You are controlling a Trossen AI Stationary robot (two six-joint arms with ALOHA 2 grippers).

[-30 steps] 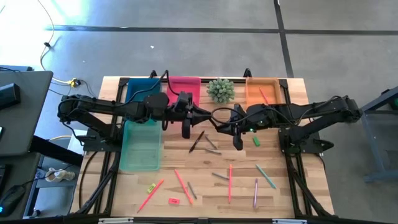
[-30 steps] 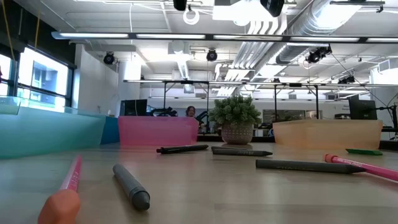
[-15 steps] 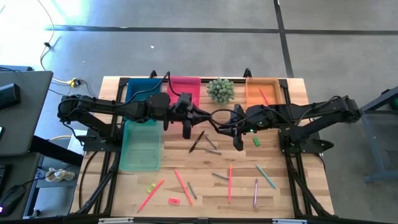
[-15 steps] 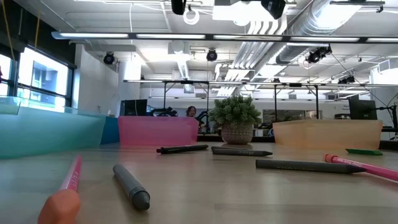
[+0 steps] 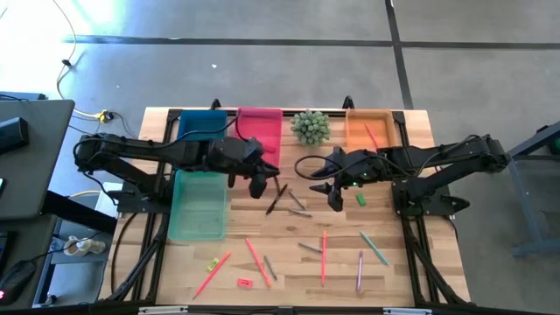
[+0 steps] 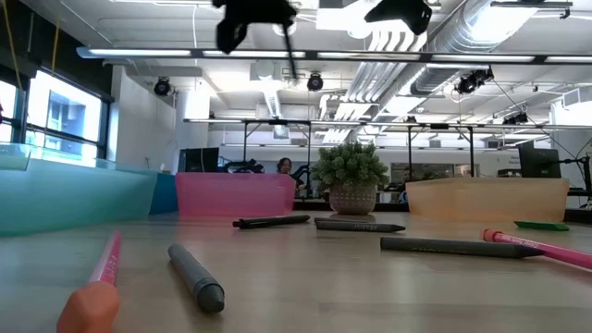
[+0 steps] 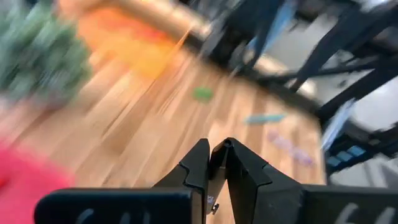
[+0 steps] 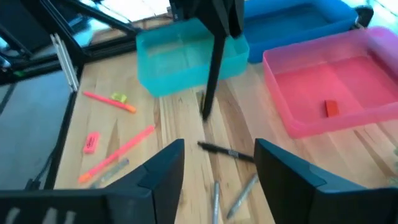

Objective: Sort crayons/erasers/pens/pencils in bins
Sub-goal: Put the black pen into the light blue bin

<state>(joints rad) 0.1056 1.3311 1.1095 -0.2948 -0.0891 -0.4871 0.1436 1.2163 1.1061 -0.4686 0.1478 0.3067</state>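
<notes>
Left claw (image 5: 260, 185), clamped on a dark pen (image 8: 213, 68) hanging upright above the bench (image 5: 420, 262), presumably for carrying to a bin. Right claw (image 5: 335, 197) stands apart, empty, nearby. Pencils (image 5: 323, 257) and erasers (image 5: 244, 283) lie loose; the pink bin (image 8: 348, 87) holds one eraser.

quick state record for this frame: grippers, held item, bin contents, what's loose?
left gripper: shut on dark pen, raised over table
right gripper: open, empty
pink bin: one red eraser
orange bin: one pink pencil
loose on table: pencils, erasers
</notes>
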